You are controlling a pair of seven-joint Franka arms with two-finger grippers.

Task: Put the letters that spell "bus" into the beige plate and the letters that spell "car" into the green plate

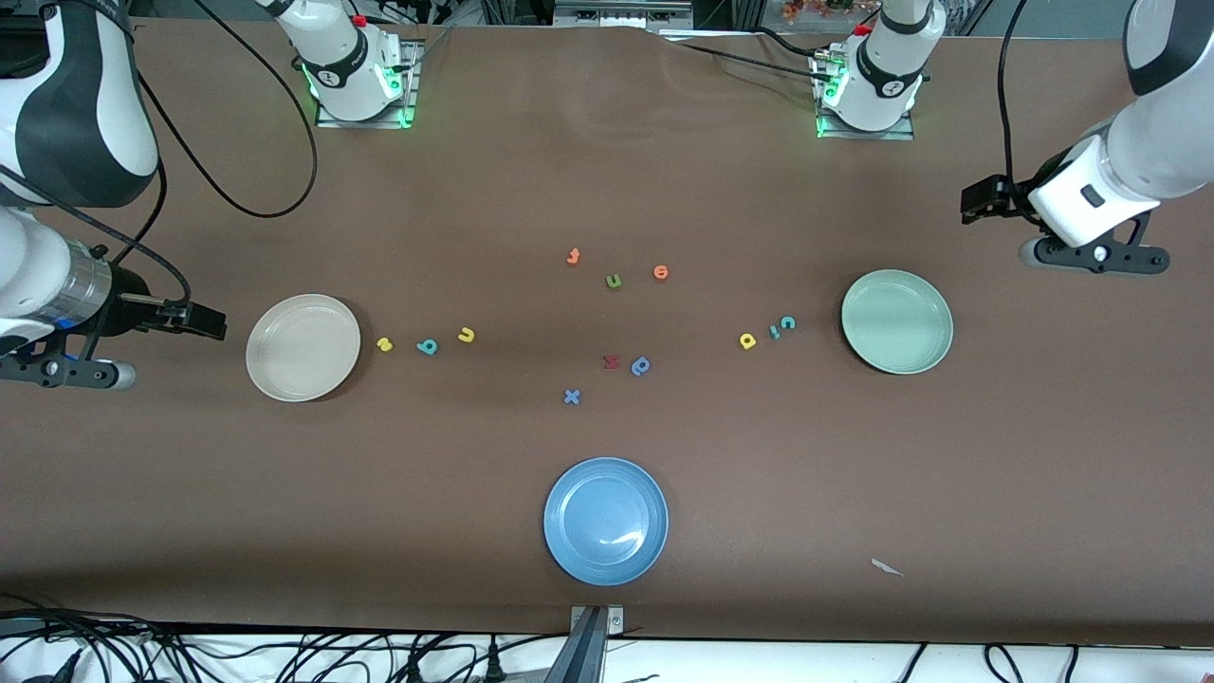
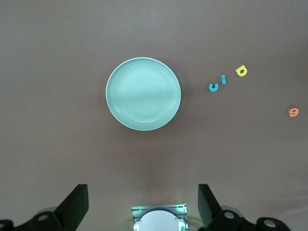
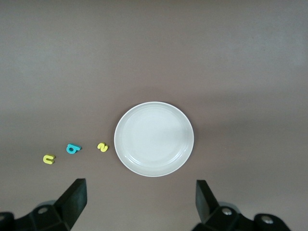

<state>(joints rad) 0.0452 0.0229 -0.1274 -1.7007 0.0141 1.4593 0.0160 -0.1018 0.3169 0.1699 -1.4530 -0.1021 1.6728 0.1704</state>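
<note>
Beside the beige plate (image 1: 303,347), toward the table's middle, the yellow "s" (image 1: 384,344), teal "b" (image 1: 427,346) and yellow "u" (image 1: 466,335) lie in a short row, the "s" closest to its rim. Up at that end the right gripper (image 1: 66,372) hangs with fingers spread and empty, so it looks the nearer arm for them. By the green plate (image 1: 896,321) the teal "c" (image 1: 787,323), teal "i" (image 1: 774,331) and yellow "a" (image 1: 747,341) sit likewise, the left gripper (image 1: 1091,254) above that end, also wide apart.
</note>
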